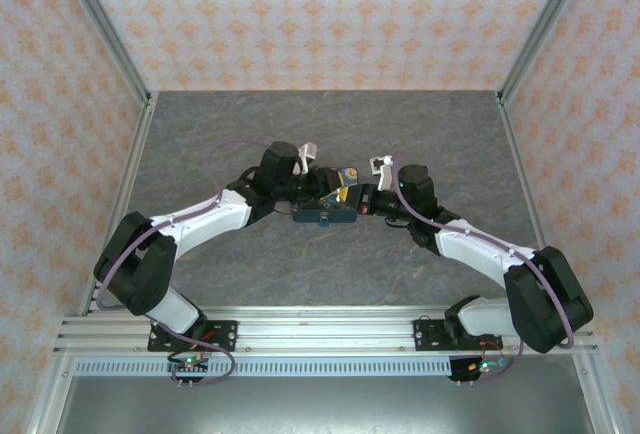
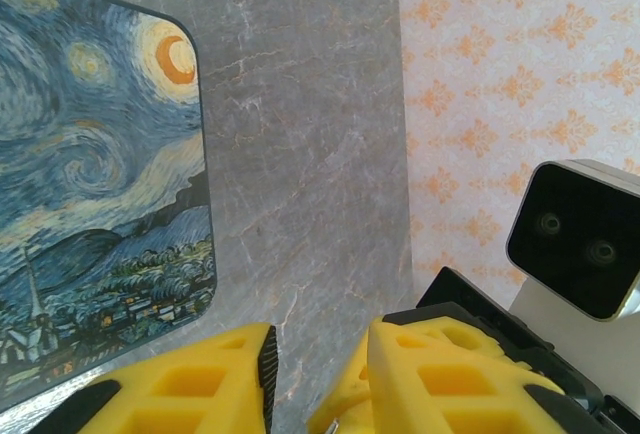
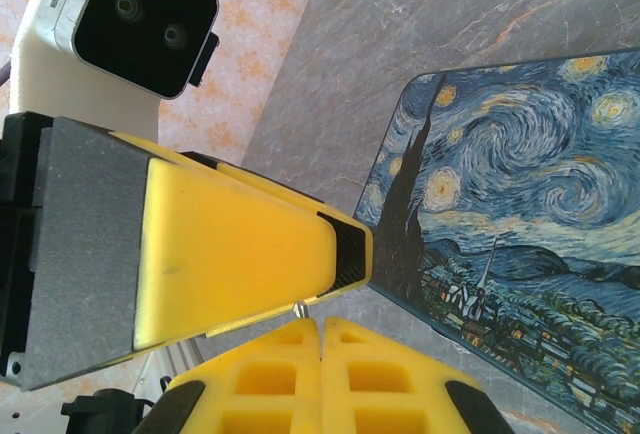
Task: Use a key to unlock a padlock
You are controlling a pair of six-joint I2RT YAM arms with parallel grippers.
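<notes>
Two grippers meet above one box (image 3: pixel 520 204) on the table (image 1: pixel 330 134): the right gripper (image 3: pixel 320 324) is pinched together, with a metal tip (image 3: pixel 298 307) at its fingertips. I cannot tell whether the left gripper (image 2: pixel 320 339) clamps anything, or where the padlock sits relative to the box.

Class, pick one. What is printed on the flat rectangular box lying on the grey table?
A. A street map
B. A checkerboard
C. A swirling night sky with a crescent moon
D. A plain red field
C: the box shows blue swirls, yellow stars and an orange crescent moon above a small village, in the left wrist view.
</notes>
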